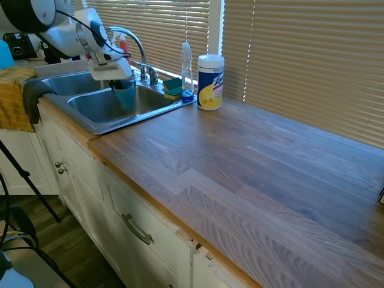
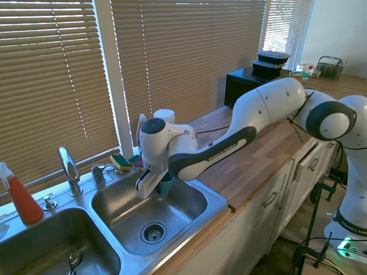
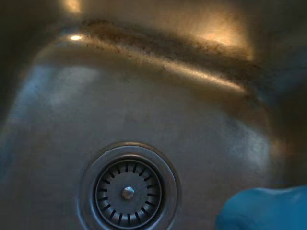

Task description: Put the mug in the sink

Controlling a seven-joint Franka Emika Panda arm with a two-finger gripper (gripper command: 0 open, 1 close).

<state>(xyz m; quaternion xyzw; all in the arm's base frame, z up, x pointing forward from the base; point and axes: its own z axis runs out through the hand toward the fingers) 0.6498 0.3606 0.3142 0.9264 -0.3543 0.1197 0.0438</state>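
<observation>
- Teal-blue mug (image 1: 124,94) in the first exterior view, pinched by the gripper (image 1: 116,87) and hanging upright over the nearer basin of the stainless-steel sink (image 1: 129,122), its base above the basin floor, touching or not impossible to tell.
- Beside the sink on the wooden counter (image 1: 258,174): clear spray bottle (image 1: 187,69), white wipes canister (image 1: 210,81), sponges (image 1: 173,87) at the rim; chrome faucet (image 1: 134,42) behind the arm.
- From the second exterior view: same mug (image 2: 166,184) clamped between the fingers (image 2: 146,186), held inside the right-hand basin near its back wall, above and beside the drain (image 2: 153,232); red bottle (image 2: 22,196) at the far left of the sink rim (image 2: 221,201).
- Close up in the wrist view: steel basin floor (image 3: 144,105) with the round drain strainer (image 3: 127,192) below, blue mug edge (image 3: 264,208) rising at the lower corner.
</observation>
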